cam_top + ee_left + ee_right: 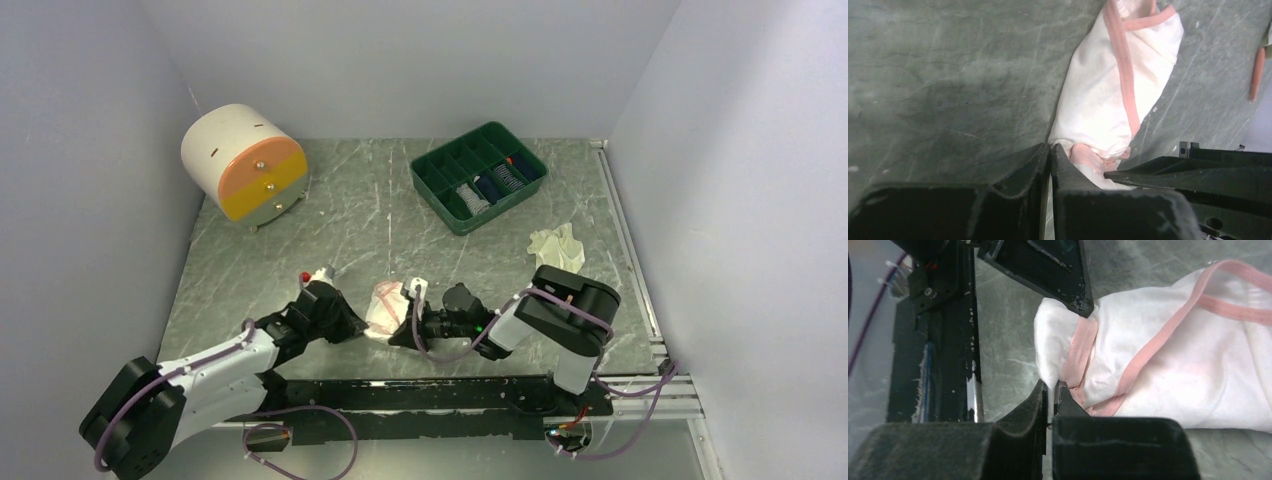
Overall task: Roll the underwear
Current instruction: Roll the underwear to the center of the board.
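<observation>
The white underwear with pink trim (pixel 383 303) lies bunched into a loose roll on the grey table, between my two grippers. My left gripper (pixel 352 322) is at its left end. In the left wrist view the jaws (pixel 1050 148) are shut at the edge of the cloth (pixel 1108 90), with a thin pale strip between them. My right gripper (pixel 402 330) is at its near end. In the right wrist view its jaws (pixel 1050 386) are shut on a white fold of the cloth (pixel 1173 365). The cream-white underwear (pixel 557 246) lies crumpled at the right, apart from both grippers.
A green compartment tray (pixel 430 186) with rolled items stands at the back right. A white, orange and yellow drum-shaped drawer unit (pixel 245 162) stands at the back left. Walls close in on three sides. A metal rail (pixel 628 250) runs along the table's right edge.
</observation>
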